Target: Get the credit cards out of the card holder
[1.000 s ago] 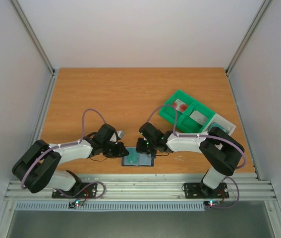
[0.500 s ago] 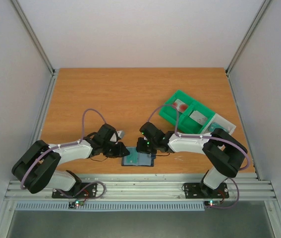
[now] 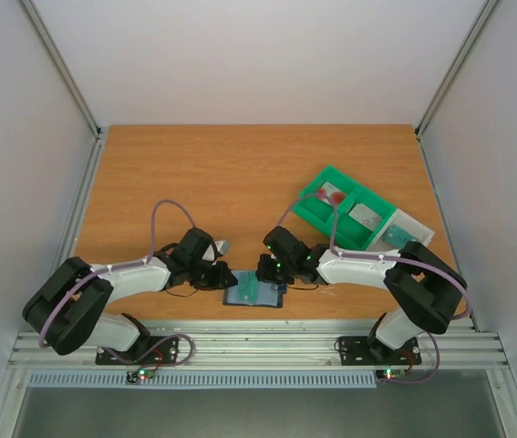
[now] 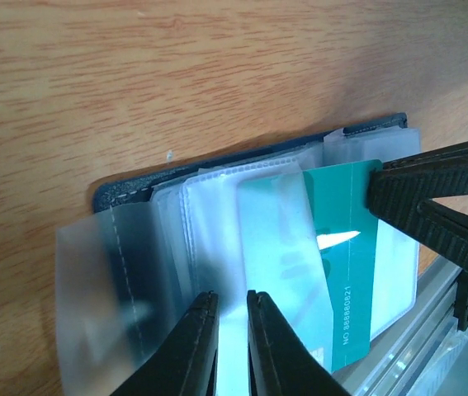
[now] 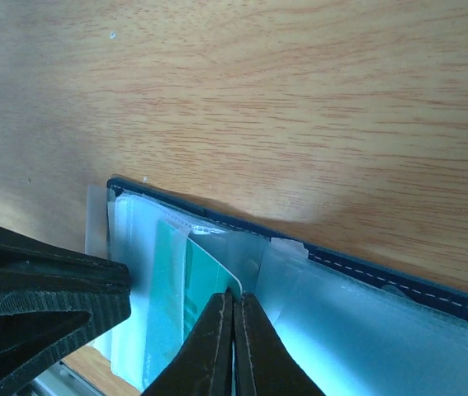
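Observation:
The slate-blue card holder (image 3: 253,296) lies open near the table's front edge, its clear sleeves (image 4: 217,223) fanned out. My left gripper (image 3: 225,279) is at its left end, jaws nearly together on a clear sleeve (image 4: 231,295). My right gripper (image 3: 263,274) is shut on the corner of a teal credit card (image 5: 205,285). The card sticks partly out of its sleeve and also shows in the left wrist view (image 4: 345,247). Each wrist view shows the other gripper's black fingers (image 4: 432,206) (image 5: 44,289) close by.
A green compartmented tray (image 3: 305,210) stands at the right rear, holding a whitish card with a red blotch (image 3: 334,194) and a greyish card (image 3: 365,216). A pale lid or tray (image 3: 410,225) lies beside it. The table's metal front rail (image 3: 258,345) runs just in front of the holder.
My right arm has shifted a little right and toward the front edge. More of the teal card shows over the holder. The left arm has stayed put.

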